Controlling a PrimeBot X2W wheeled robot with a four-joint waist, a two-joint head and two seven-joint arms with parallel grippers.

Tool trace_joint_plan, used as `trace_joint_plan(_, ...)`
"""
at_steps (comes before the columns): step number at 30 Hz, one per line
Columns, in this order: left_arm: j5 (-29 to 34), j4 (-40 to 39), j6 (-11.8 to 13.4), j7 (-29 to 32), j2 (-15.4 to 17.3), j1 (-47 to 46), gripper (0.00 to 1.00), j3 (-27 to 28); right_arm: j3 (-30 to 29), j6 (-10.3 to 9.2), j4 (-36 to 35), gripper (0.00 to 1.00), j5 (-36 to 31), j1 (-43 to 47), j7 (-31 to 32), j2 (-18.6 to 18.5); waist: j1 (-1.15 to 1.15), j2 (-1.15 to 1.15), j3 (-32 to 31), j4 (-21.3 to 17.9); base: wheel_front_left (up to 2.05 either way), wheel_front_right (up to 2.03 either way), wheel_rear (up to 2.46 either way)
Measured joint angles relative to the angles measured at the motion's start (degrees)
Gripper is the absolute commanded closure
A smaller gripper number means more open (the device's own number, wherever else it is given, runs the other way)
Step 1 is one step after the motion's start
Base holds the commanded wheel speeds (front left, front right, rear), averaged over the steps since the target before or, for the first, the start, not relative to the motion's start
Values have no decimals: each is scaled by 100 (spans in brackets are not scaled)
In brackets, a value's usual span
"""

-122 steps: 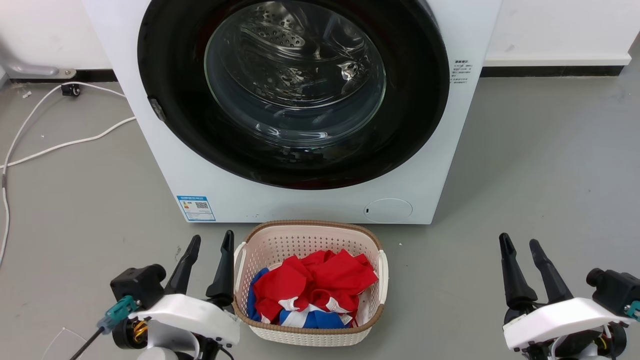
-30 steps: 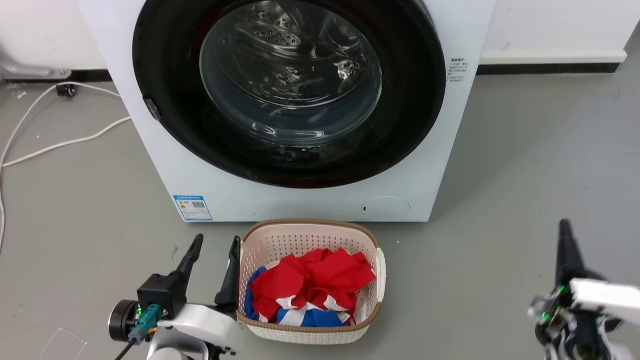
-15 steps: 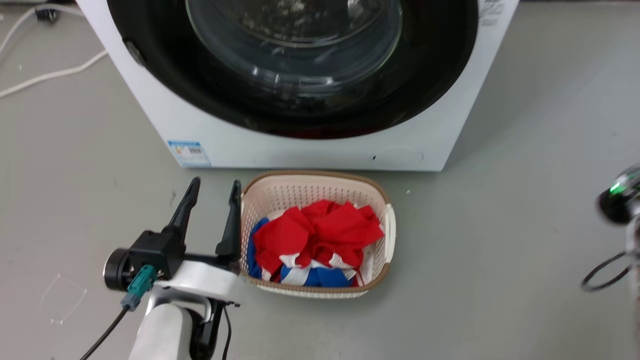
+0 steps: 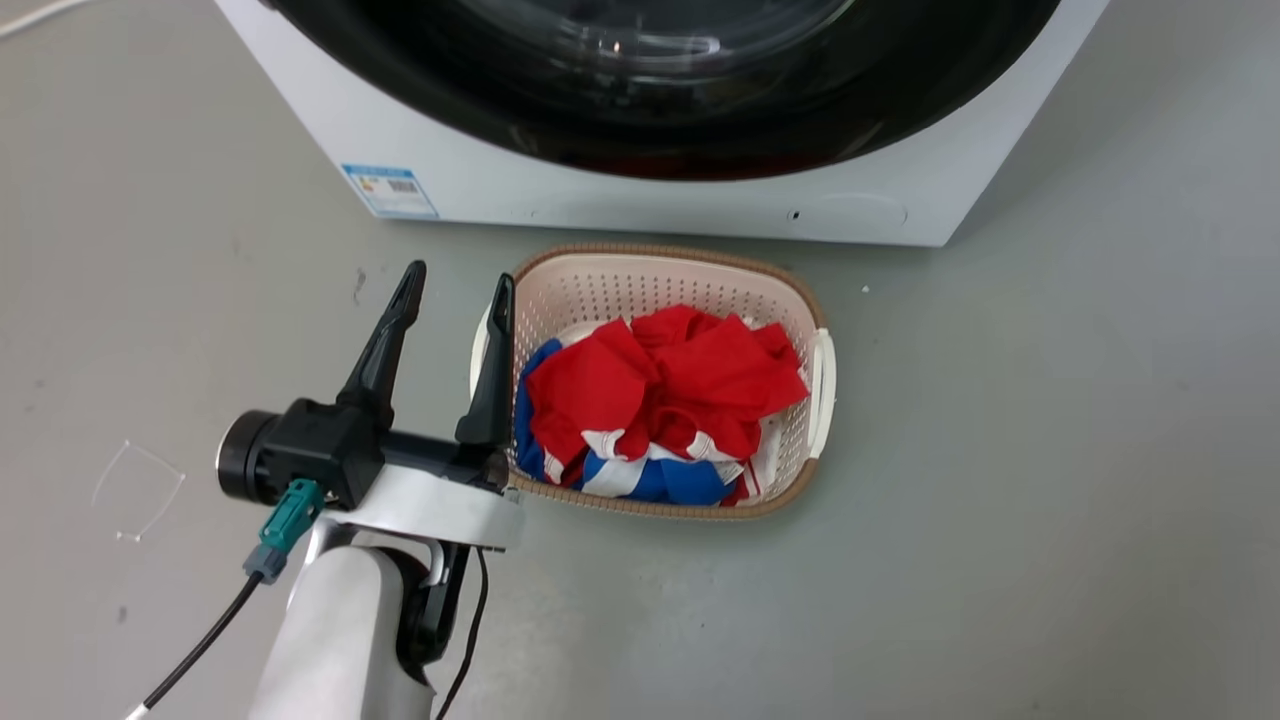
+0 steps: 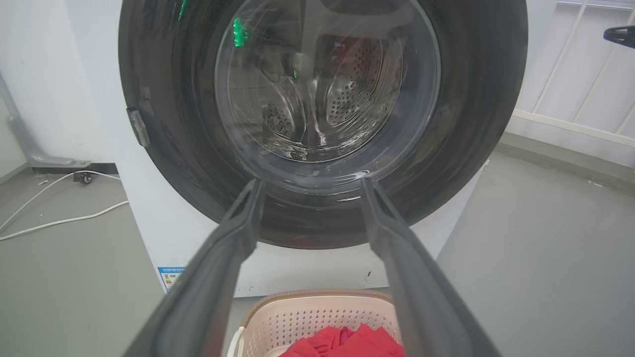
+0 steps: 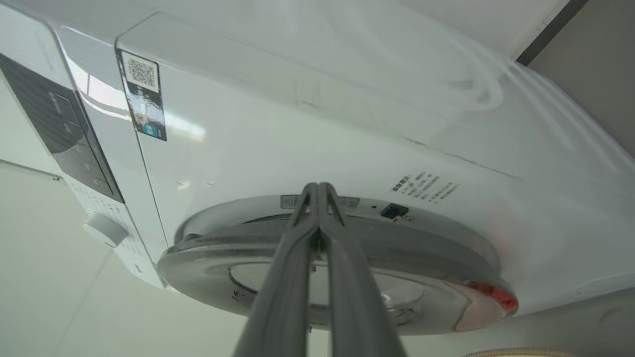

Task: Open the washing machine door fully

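The white washing machine (image 4: 600, 205) stands at the top of the head view, with the lower rim of its glossy black door (image 4: 680, 130) showing. In the left wrist view the washing machine door (image 5: 173, 148) lies flat against the front, the steel drum visible through its glass window. My left gripper (image 4: 457, 280) is open and empty beside the basket's left rim, well short of the door (image 5: 311, 182). My right gripper (image 6: 318, 191) is shut on nothing. Its tips point at the edge of the door (image 6: 397, 258), seen side-on against the machine (image 6: 297, 139).
A cream laundry basket (image 4: 660, 290) with red and blue clothes (image 4: 660, 390) sits on the grey floor right in front of the machine. A white cable (image 5: 49, 225) lies on the floor to the machine's left. The control knob (image 6: 104, 229) shows in the right wrist view.
The head camera has tilted down, so the machine has slid up the picture. My right gripper has left the head view at the right. My left gripper stays open by the basket.
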Motion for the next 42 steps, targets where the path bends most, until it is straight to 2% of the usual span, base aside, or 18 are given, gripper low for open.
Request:
trace_joint_plan(6,-103,-29,0,0,-14,-192,0,-135,651,1,653,100,-459,-953,610,193,0,0,298,114,0,0,0)
trace_joint_plan(12,-120,-54,-1,0,-21,-364,0,-236,864,1,1188,100,-710,-1582,708,408,0,0,525,264,0,0,0)
trace_joint_plan(20,-107,-129,-8,0,-31,-500,0,-316,959,1,1551,100,-849,-1985,1005,413,0,0,744,410,0,0,0)
trace_joint_plan(27,-102,-151,-8,0,-34,-500,0,-298,923,-1,1537,100,-745,-1835,1517,378,0,0,630,387,0,0,0)
trace_joint_plan(34,-103,15,-8,0,-32,-359,0,-311,847,0,1315,100,-419,-1177,2264,407,0,0,270,309,0,0,0)
trace_joint_plan(42,-118,229,-8,0,85,-26,0,-280,811,0,965,100,-79,-229,2792,755,-1,0,-293,178,0,0,0)
